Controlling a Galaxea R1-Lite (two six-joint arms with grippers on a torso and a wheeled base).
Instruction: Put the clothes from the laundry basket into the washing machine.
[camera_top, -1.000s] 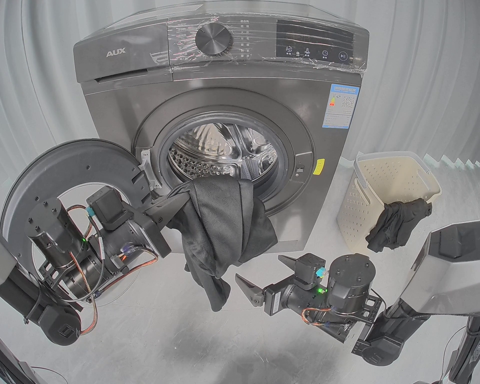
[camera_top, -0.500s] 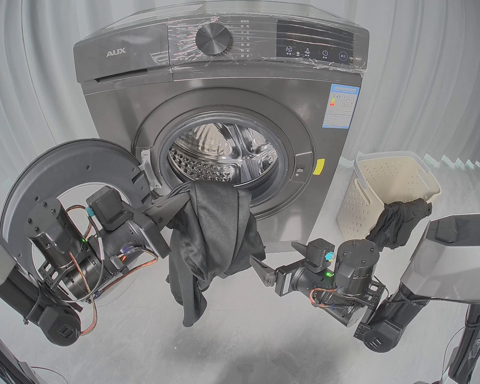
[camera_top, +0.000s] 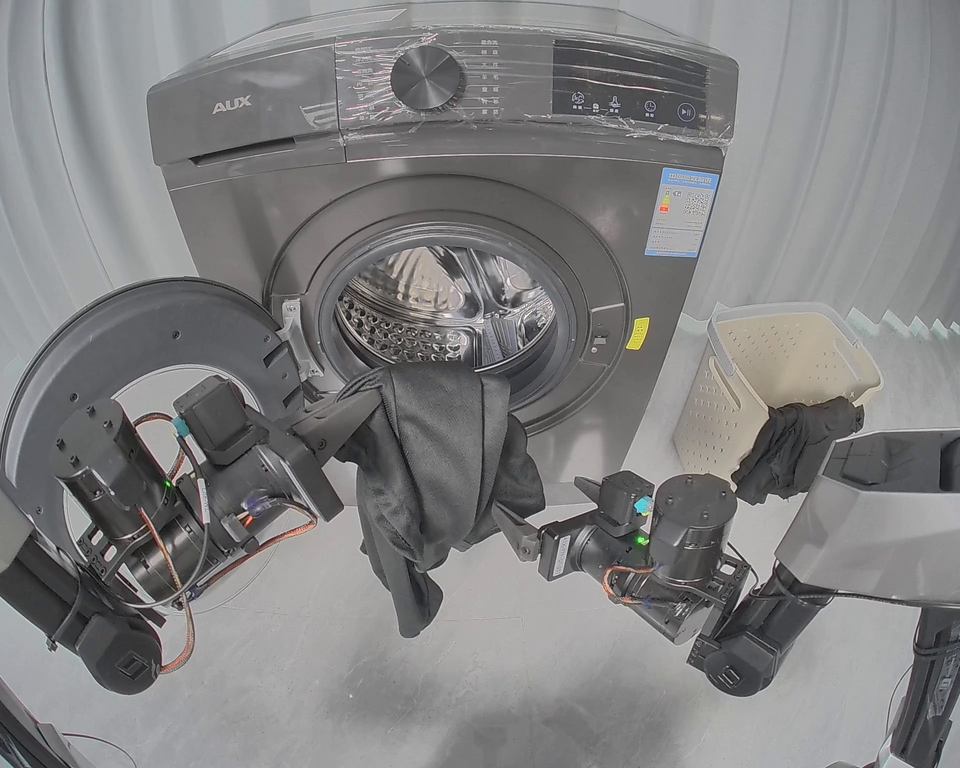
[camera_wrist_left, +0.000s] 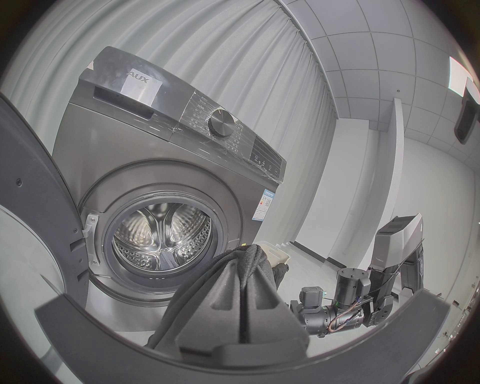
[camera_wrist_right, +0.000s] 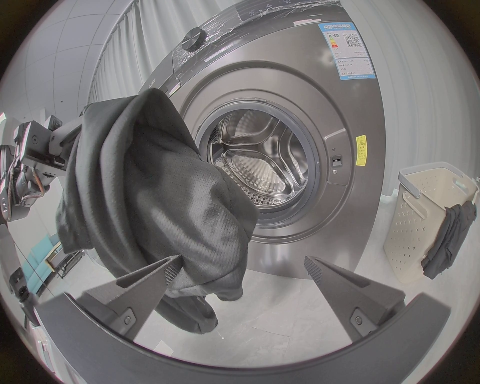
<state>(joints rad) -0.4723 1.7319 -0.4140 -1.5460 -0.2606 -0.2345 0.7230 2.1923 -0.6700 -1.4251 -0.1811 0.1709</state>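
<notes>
The wide-open right pincer (camera_wrist_right: 243, 258) has moved in against the dark garment (camera_top: 440, 450), which dangles from the clamped left pincer (camera_top: 365, 400) before the washing machine (camera_top: 640, 150) opening, likely to help push it inside.

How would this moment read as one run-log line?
left hand: shut on dark garment before washing machine | right hand: open, near garment | second garment: over laundry basket rim

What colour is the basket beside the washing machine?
The laundry basket is cream, dotted with small holes; the head view shows it best.
</notes>
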